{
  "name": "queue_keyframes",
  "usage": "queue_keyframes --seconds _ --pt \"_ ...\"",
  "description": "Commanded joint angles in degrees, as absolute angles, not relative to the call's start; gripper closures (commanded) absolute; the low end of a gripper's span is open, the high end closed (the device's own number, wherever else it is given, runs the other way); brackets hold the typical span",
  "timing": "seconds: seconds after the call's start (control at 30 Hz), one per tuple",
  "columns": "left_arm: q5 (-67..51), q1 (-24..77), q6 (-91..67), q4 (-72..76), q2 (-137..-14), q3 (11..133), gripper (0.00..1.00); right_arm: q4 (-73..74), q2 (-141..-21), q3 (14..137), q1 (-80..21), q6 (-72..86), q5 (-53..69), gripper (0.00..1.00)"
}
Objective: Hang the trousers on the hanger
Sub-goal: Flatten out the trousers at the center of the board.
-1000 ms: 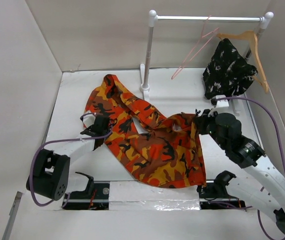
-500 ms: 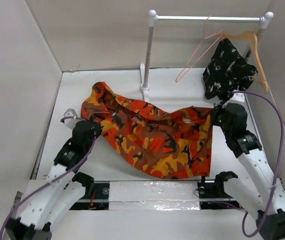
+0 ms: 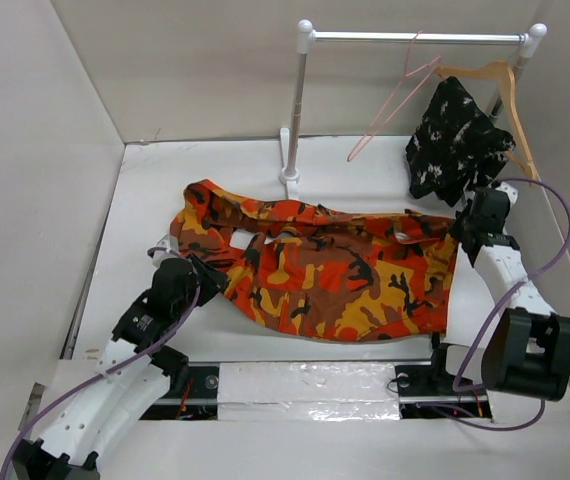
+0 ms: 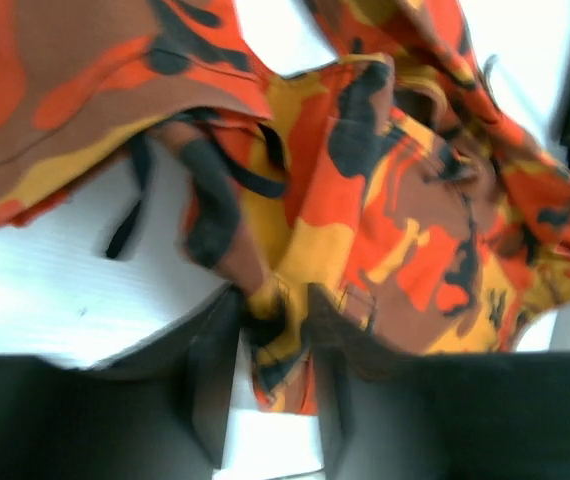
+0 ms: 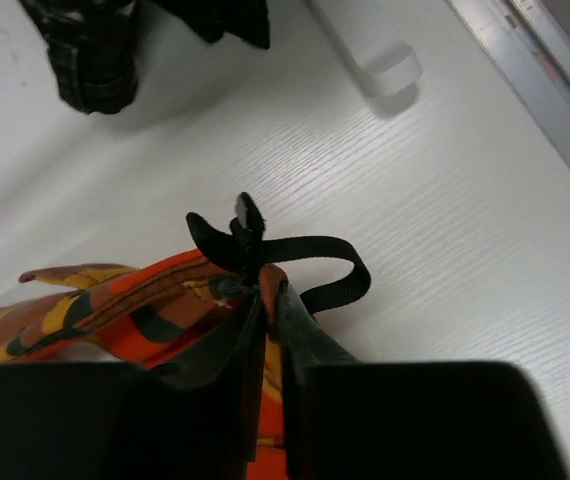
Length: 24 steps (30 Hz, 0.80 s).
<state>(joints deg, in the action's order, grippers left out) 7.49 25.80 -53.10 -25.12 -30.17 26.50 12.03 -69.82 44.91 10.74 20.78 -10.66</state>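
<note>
The orange, red, yellow and black camouflage trousers (image 3: 325,270) lie stretched across the table between my two grippers. My left gripper (image 3: 208,272) is partly open at their left edge, with cloth between the fingers in the left wrist view (image 4: 270,320). My right gripper (image 3: 465,226) is shut on the right edge, beside a black strap loop (image 5: 315,260). The thin pink wire hanger (image 3: 390,100) hangs tilted from the white rail (image 3: 415,37) at the back, apart from the trousers.
A light-brown wooden hanger (image 3: 510,95) carries a black-and-white patterned garment (image 3: 455,140) at the rail's right end. The rail's left post (image 3: 293,120) stands behind the trousers. Walls close in on both sides. The rail foot (image 5: 370,45) lies near my right gripper.
Both grippers have moved apart with the trousers in them, the right one far to the right and the left one nearer the front. The cloth is now stretched out wide and flat.
</note>
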Motion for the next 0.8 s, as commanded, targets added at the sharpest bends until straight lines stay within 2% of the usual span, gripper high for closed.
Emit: queue_keyframes --seconds 0.0,0.03,0.07,0.13,0.17,0.4,0.53,0.6,0.63,0.67,0.7,0.73,0.77 --pt "1.7 25.9 -50.2 -19.6 -31.3 26.6 0.68 5.0 -71.8 49.7 12.7 22.3 -14.1 0.81" --pt "1.2 25.9 -49.7 -19.0 -31.8 26.5 0.62 5.2 -72.7 50.7 12.7 22.3 -12.9 0.71" --pt "2.1 25.9 -49.1 -18.7 -32.3 26.9 0.52 5.6 -72.4 50.9 12.7 22.5 -11.9 0.49" --pt "4.3 25.9 -48.3 -17.8 -32.8 27.5 0.42 4.3 -68.7 49.7 11.9 22.5 -9.7 0.29" --pt "6.8 25.9 -47.9 -17.8 -33.0 29.2 0.41 4.1 -66.8 47.7 10.4 22.4 -9.1 0.18" --pt "21.4 25.9 -44.4 -20.6 -37.0 37.3 0.42 2.5 -48.8 38.2 0.6 20.7 -3.5 0.16" --pt "22.8 25.9 -44.6 -23.5 -37.2 37.4 0.42 6.6 -44.0 38.8 -2.7 17.8 -1.2 0.22" --pt "20.5 26.4 -45.1 -23.9 -36.6 35.9 0.42 8.3 -42.7 39.5 -4.8 17.5 -0.4 0.31" --pt "20.2 27.3 -45.6 -23.9 -36.0 35.7 0.42 8.2 -42.5 39.7 -7.7 17.5 2.3 0.42" --pt "21.1 27.3 -47.2 -24.4 -35.9 35.8 0.42 7.6 -42.4 39.7 -9.5 18.2 3.9 0.66" --pt "24.1 27.3 -49.0 -24.6 -36.2 35.2 0.42 6.1 -43.1 39.7 -14.2 18.7 6.7 0.95" --pt "24.1 27.3 -49.0 -24.6 -36.5 35.2 0.42 5.4 -44.0 39.7 -14.2 18.7 7.6 0.95" --pt "27.4 27.3 -49.7 -22.6 -36.9 33.9 0.42 4.5 -44.9 39.8 -20.3 18.8 8.0 1.00"
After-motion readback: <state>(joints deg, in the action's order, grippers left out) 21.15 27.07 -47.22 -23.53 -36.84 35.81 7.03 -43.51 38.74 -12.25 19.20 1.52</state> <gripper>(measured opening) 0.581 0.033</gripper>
